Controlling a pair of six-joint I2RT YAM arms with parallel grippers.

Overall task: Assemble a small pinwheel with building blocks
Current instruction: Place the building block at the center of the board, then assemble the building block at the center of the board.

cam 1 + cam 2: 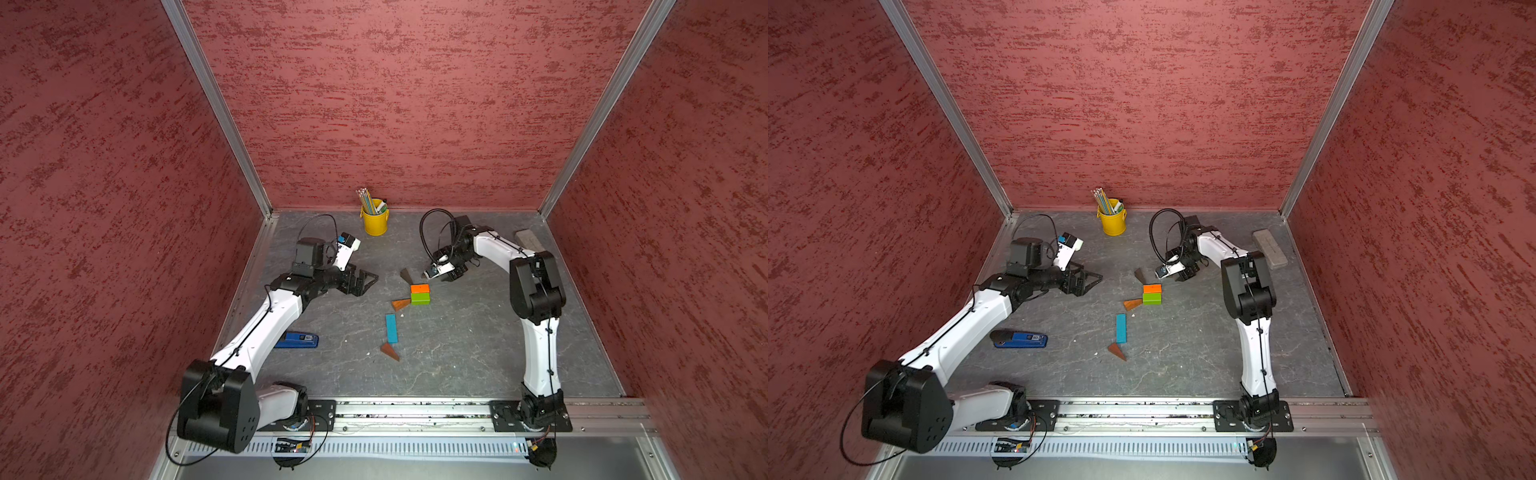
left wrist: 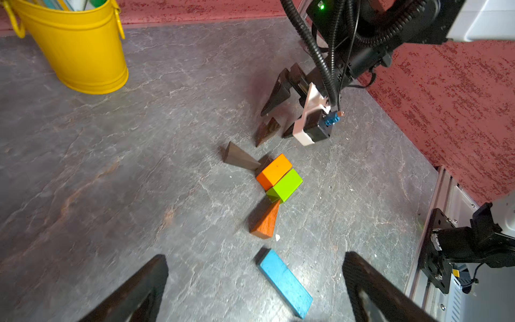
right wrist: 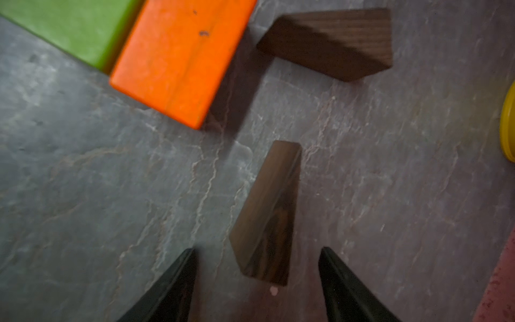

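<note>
1. Where red walls (image 1: pixel 415 104) closed three sides of the grey table (image 1: pixel 457 365), bare floor lay widest toward the front rail (image 1: pixel 415 409).
2. Left gripper (image 1: pixel 366 286) gaped wide, empty, apart from the blocks.
3. Right gripper (image 3: pixel 257 250) stood parted, holding nothing, a dark wedge (image 3: pixel 267 217) loose between its tips.
4. Mid-table: one orange block (image 1: pixel 419 288) touching one green block (image 1: pixel 420 298), one blue bar (image 1: pixel 391 328), a second dark wedge (image 1: pixel 406 275), two reddish wedges (image 1: pixel 401 304).

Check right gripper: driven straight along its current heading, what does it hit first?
The dark wedge between the open jaws of the right gripper, its near end already inside them. They would probably pass either side of it until the palm meets it; height is unclear.
</note>
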